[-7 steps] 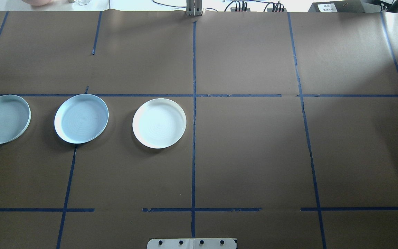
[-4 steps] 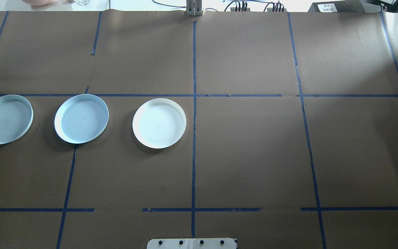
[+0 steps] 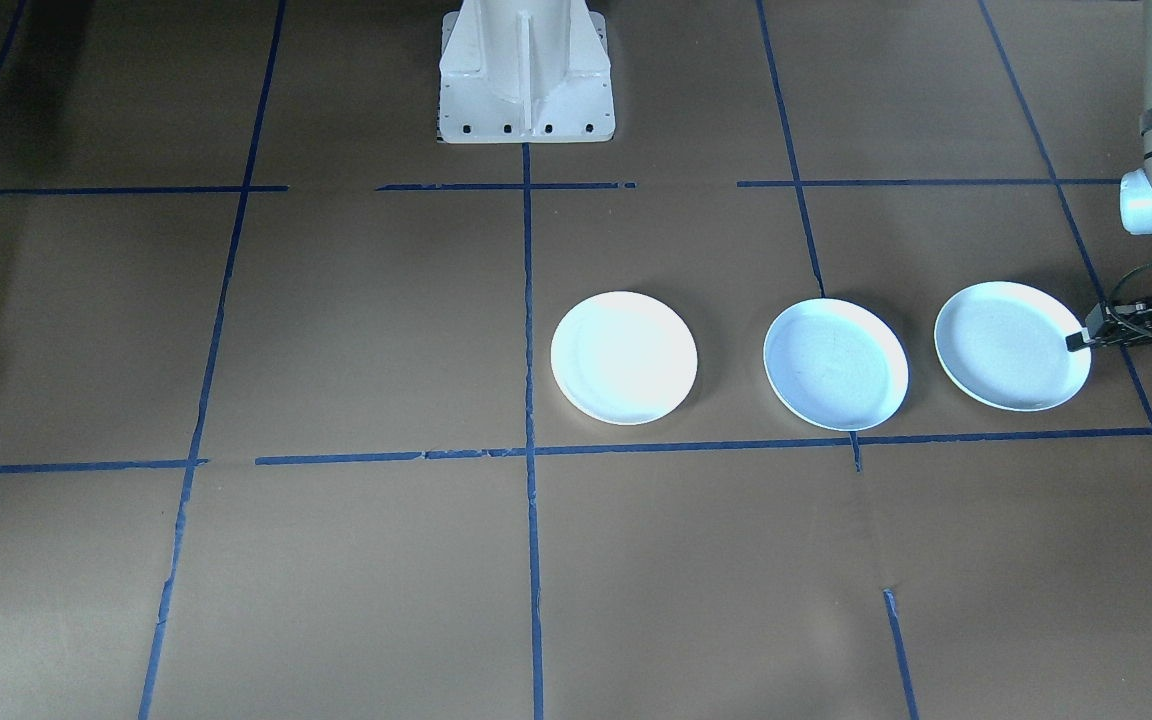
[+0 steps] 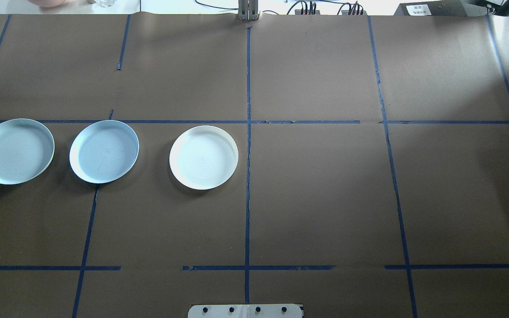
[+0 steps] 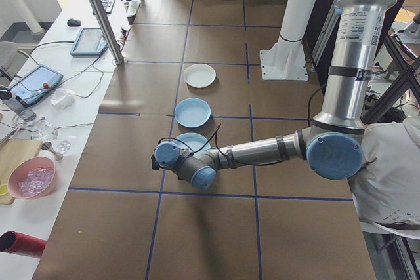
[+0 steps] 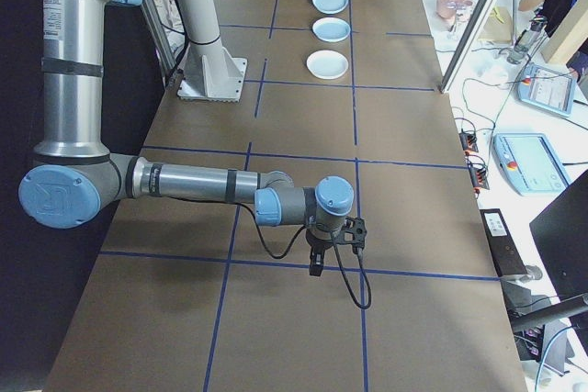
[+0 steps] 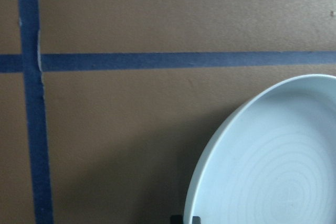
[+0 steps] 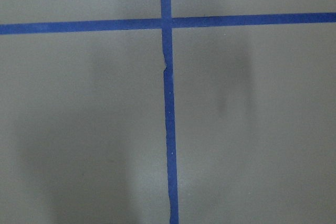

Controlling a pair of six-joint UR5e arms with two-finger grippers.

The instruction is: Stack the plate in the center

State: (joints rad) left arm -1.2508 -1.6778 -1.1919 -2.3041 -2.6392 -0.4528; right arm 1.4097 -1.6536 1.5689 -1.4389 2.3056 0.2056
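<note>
- End effector on the left arm (image 3: 1076,342): we see only its dark tip at the edge of the overhead view, clamped on the outer rim of the end plate (image 4: 15,151).
- We can make out only the tips of its fingers in the left wrist view, where two small dark pieces show at the bottom edge, one on each side of the plate's rim.
- We see the end plate cast a dark shadow below it in the overhead view; it seems raised off the counter (image 4: 316,198), though we cannot tell how far.
- We see the right end effector (image 6: 315,266) only in the far side view, pointing down above a blue tape line; we cannot tell whether its fingers are apart or together.
- We see the left arm reach out low over the counter, forearm nearly level, wrist beside the end plate.
- We see the right arm stretched low along the counter too, well apart from all the plates.
- We see the center plate (image 4: 104,151), pale blue-grey with faint rings, lying flat just beside the held plate, not touching it.
- We see a brighter white plate (image 4: 203,157) on its other side, near the middle tape line.
- We see nothing inside any of the three plates.
</note>
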